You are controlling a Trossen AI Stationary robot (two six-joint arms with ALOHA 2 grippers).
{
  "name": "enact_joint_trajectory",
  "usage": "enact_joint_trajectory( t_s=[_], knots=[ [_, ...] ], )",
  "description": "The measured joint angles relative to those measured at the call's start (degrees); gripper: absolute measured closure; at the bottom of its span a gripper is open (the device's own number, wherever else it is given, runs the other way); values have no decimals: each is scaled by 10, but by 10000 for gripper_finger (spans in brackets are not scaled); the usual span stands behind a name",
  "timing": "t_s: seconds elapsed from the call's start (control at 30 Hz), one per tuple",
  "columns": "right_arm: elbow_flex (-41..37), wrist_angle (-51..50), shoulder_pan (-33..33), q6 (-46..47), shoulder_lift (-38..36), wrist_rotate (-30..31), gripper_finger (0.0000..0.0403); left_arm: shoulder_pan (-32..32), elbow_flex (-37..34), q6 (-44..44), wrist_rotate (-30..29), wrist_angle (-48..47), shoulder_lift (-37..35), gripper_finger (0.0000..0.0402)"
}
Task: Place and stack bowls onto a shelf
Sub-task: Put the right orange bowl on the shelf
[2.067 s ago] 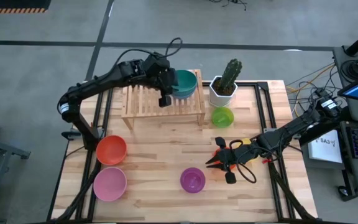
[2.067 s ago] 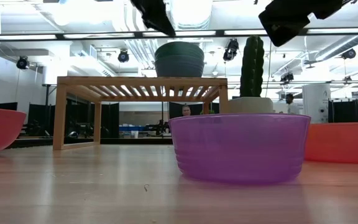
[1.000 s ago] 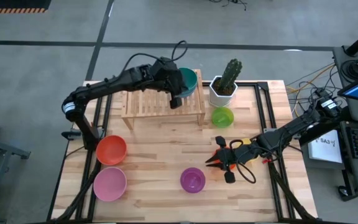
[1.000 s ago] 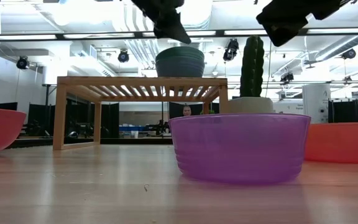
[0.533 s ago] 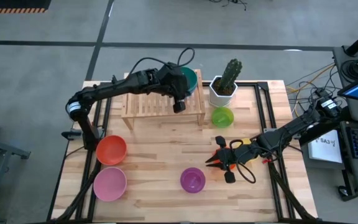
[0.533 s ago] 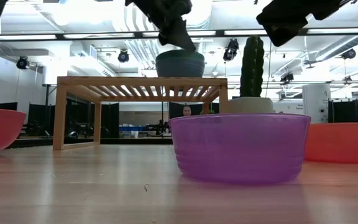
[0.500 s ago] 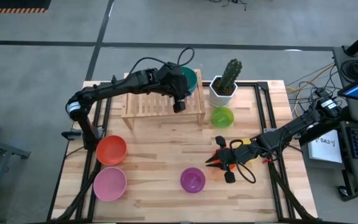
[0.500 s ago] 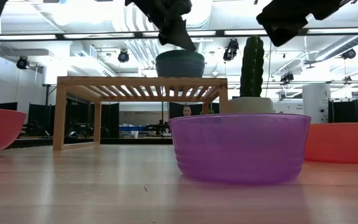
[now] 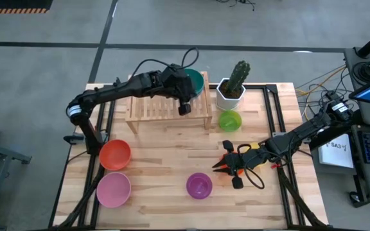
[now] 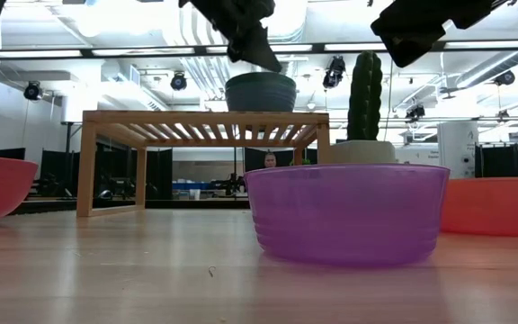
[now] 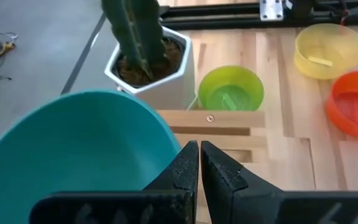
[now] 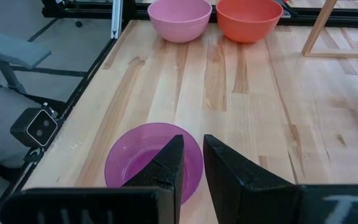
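Fingers pressed together with nothing between them, the left gripper hangs over the right end of the shelf, and the teal bowl sits right beside it on the slats, just past its tips. From the left wrist view the dark fingers meet in a thin line next to the teal bowl's rim, close enough that I cannot tell whether they brush it. From table height the bowl stands upright on the shelf top with the gripper just above its rim.

Beyond the left gripper, off the shelf's end, stand the cactus pot and the lime green bowl; the left wrist view shows a yellow bowl and a red-orange bowl farther out.

Over on the right side of the table, the right gripper has its fingers nearly shut, a narrow gap between them, gripping nothing. The purple bowl lies just ahead of and below it. Well past that, at the table's left edge, the orange bowl and pink bowl sit side by side.
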Motion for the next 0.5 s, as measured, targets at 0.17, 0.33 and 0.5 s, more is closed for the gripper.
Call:
enact_joint_trajectory(
  t_s=[0.17, 0.33, 0.5],
  knots=[
    [0, 0, 0, 0, 0, 0, 351, -5, -6, -6, 0, 6, -2, 400],
    [0, 1, 0, 1, 0, 0, 351, -21, 1, -4, 1, 4, -27, 400],
    [0, 1, 0, 22, 0, 34, 351, -49, -12, -4, 2, -28, -82, 400]
  ],
)
